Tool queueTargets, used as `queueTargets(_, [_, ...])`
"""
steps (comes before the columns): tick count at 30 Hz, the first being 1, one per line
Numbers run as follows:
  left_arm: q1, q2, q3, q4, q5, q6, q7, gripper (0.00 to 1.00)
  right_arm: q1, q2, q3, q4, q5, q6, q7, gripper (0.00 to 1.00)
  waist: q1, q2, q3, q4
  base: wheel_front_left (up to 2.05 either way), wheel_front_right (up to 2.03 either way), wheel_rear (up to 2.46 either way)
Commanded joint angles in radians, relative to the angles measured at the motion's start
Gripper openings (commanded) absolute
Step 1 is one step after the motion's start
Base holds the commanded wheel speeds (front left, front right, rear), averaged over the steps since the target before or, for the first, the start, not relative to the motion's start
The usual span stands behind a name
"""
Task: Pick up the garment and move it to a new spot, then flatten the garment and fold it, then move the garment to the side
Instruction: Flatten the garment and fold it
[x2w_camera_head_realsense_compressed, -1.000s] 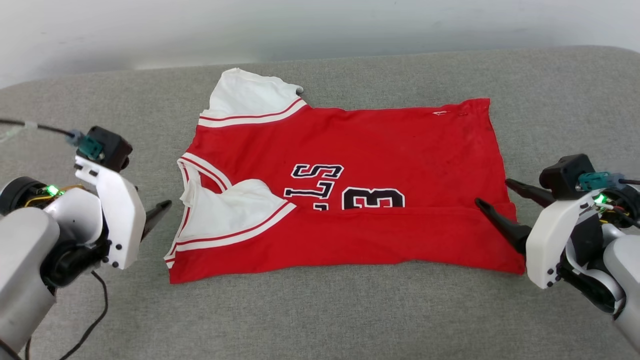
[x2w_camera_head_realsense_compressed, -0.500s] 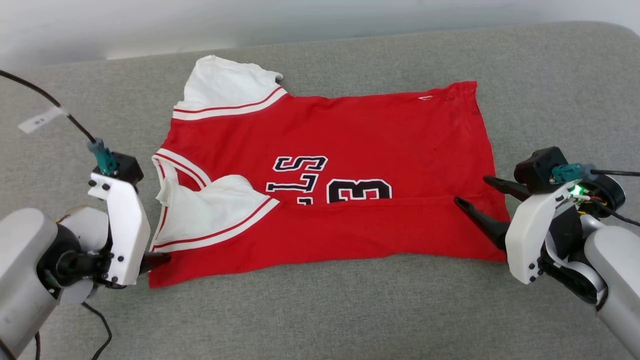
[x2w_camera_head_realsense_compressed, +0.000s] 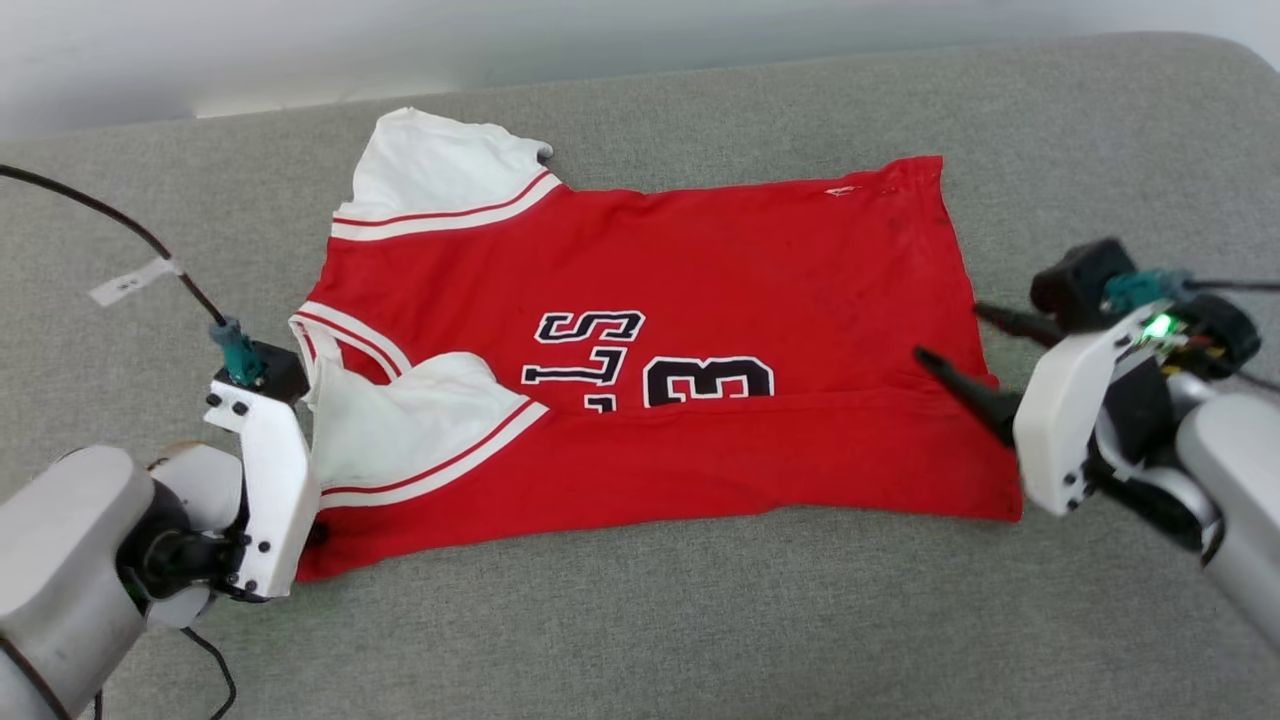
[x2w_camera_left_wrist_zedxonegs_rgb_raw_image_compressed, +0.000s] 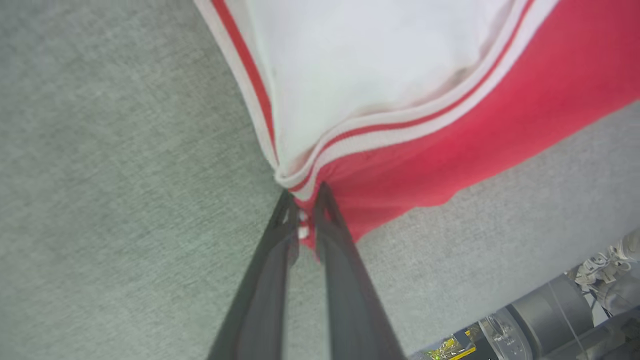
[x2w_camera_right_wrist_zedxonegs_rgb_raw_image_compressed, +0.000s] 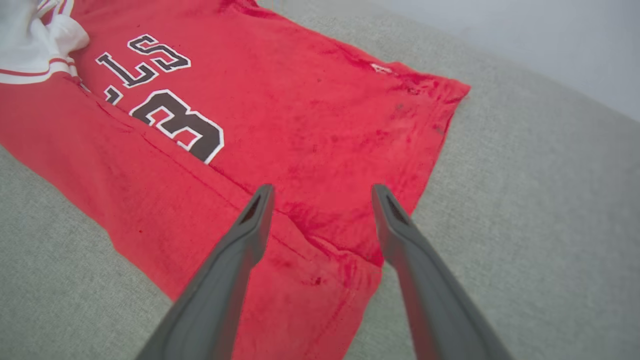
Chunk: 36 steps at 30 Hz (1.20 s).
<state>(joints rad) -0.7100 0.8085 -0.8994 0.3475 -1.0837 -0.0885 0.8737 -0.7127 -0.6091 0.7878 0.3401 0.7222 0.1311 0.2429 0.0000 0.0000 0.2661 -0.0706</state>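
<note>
The garment (x2w_camera_head_realsense_compressed: 700, 290) is a red jersey with white sleeves and black lettering. It lies spread on the grey cushion, its near long edge folded up over the number. My left gripper (x2w_camera_head_realsense_compressed: 318, 532) is at the near left corner. In the left wrist view this gripper (x2w_camera_left_wrist_zedxonegs_rgb_raw_image_compressed: 305, 192) is shut on the garment (x2w_camera_left_wrist_zedxonegs_rgb_raw_image_compressed: 450, 135), pinching red fabric and striped trim between its fingers. My right gripper (x2w_camera_head_realsense_compressed: 950, 333) hovers open over the right hem. In the right wrist view its two fingers (x2w_camera_right_wrist_zedxonegs_rgb_raw_image_compressed: 255, 215) straddle the hem of the garment (x2w_camera_right_wrist_zedxonegs_rgb_raw_image_compressed: 280, 110) without touching it.
The grey cushion (x2w_camera_head_realsense_compressed: 640, 620) stretches all around the jersey, with a pale wall (x2w_camera_head_realsense_compressed: 300, 40) behind its far edge. A black cable with a white tag (x2w_camera_head_realsense_compressed: 130, 285) runs to my left wrist. Machine parts (x2w_camera_left_wrist_zedxonegs_rgb_raw_image_compressed: 550, 320) show past the cushion's edge.
My left gripper dropped toward the near left corner of the garment and closed on it. The right gripper stayed open and shifted slightly. The camera tilted, shifting the whole picture.
</note>
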Motion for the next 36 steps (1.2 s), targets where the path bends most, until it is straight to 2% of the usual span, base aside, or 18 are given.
queueTargets(1, [0.013,-0.015,-0.016,0.005,0.004,-0.006,-0.003,0.0,-0.028,-0.016,0.002,-0.001,0.0,-0.001,0.007,1.0,0.0,0.0,-0.008,0.002,0.0,0.0,0.0])
queueTargets(5, [-0.009,0.002,-0.015,-0.02,0.012,-0.02,-0.016,0.0,-0.089,-0.073,0.035,-0.014,0.018,-0.001,0.095,1.0,0.0,0.0,-0.028,0.011,0.0,0.0,0.0])
queueTargets(12, [-0.028,0.026,-0.016,-0.088,0.022,-0.032,-0.037,0.0,-0.176,-0.178,0.163,-0.056,0.118,-0.001,0.397,1.0,0.0,0.0,-0.038,0.029,0.0,0.0,0.0])
queueTargets(15, [-0.035,0.03,-0.018,-0.118,0.028,-0.032,-0.04,0.0,-0.184,-0.188,0.193,-0.052,0.18,-0.001,0.493,1.0,0.0,0.0,-0.027,0.04,0.0,0.0,0.0])
queueTargets(20, [-0.048,0.028,-0.02,-0.146,0.039,-0.034,-0.043,0.0,-0.146,-0.144,0.199,0.008,0.262,-0.001,0.56,1.0,0.0,0.0,0.002,0.058,0.0,0.0,0.0])
queueTargets(23, [-0.052,0.028,-0.021,-0.154,0.045,-0.033,-0.05,0.0,-0.124,-0.106,0.196,0.059,0.279,-0.001,0.551,1.0,0.0,0.0,0.021,0.065,0.0,0.0,0.0])
queueTargets(29, [-0.047,0.024,-0.025,-0.155,0.053,-0.034,-0.063,0.0,-0.027,-0.029,0.253,0.144,0.285,-0.001,0.518,1.0,0.0,0.0,0.041,0.073,0.0,0.0,0.0])
queueTargets(32, [-0.032,0.029,-0.025,-0.15,0.049,-0.034,-0.072,0.0,0.004,-0.01,0.276,0.157,0.292,0.0,0.499,1.0,0.0,0.0,0.042,0.07,0.0,0.0,0.0])
queueTargets(33, [-0.027,0.032,-0.026,-0.147,0.047,-0.034,-0.076,0.0,0.005,-0.009,0.284,0.154,0.289,0.0,0.489,0.91,0.0,0.0,0.039,0.067,0.0,0.0,0.0])
queueTargets(34, [-0.022,0.034,-0.025,-0.143,0.044,-0.033,-0.077,0.0,0.003,-0.009,0.285,0.15,0.292,0.0,0.477,0.09,0.0,0.0,0.035,0.063,0.0,0.0,0.0])
queueTargets(35, [-0.015,0.036,-0.025,-0.141,0.041,-0.033,-0.082,0.0,-0.003,-0.013,0.286,0.146,0.296,0.001,0.468,0.0,0.0,0.0,0.029,0.06,0.0,0.0,0.0])
queueTargets(36, [-0.008,0.038,-0.025,-0.138,0.04,-0.033,-0.085,0.0,-0.013,-0.02,0.284,0.141,0.298,0.001,0.457,0.0,0.0,0.0,0.022,0.058,0.0,0.0,0.0])
